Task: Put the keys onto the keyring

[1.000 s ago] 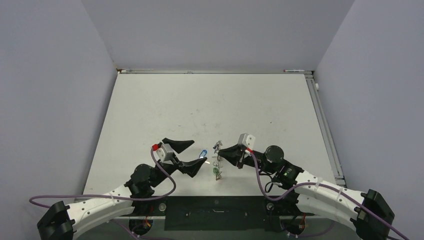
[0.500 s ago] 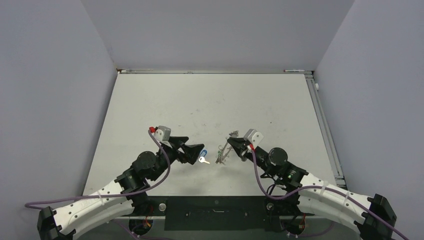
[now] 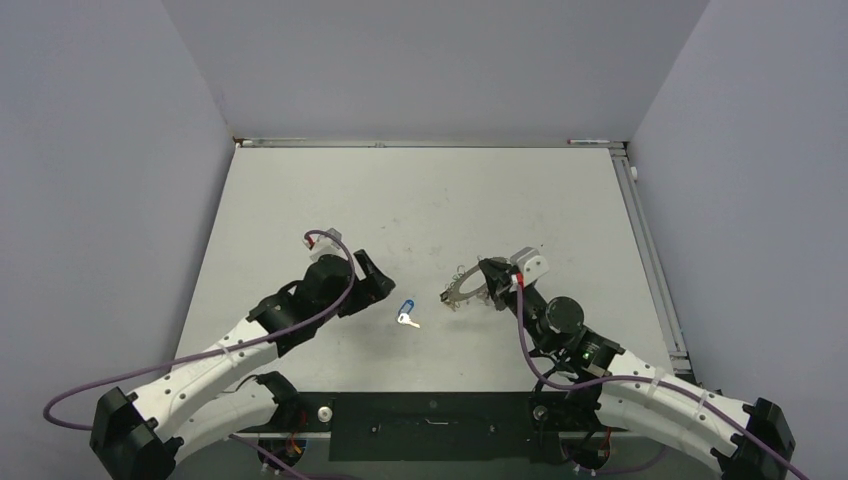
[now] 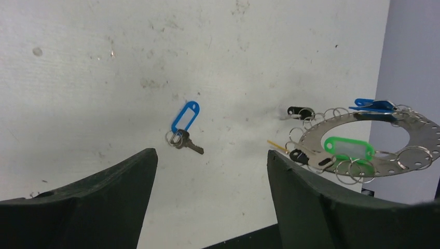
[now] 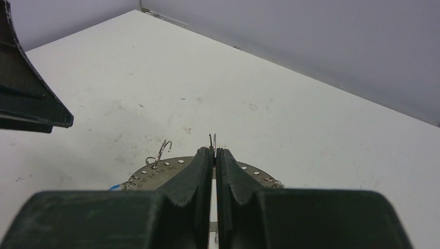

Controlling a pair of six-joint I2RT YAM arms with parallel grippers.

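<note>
The right gripper (image 5: pixel 214 151) is pinching the keyring (image 4: pixel 312 137) tight by its rim, while the left gripper (image 4: pixel 210 154) is gaping wide and empty near the blue-tagged key (image 4: pixel 179 138) lying on the table (image 3: pixel 420 200).

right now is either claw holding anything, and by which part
The right claw grips the keyring by its flat rim. The left claw is open and empty.

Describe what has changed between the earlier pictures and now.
The left gripper turned and came lower near the key with the blue tag, which still lies on the table, and kept its jaws open. The right gripper carried the keyring rightward and toward the far side, tilting it flatter. Its jaws stay shut on the keyring.
</note>
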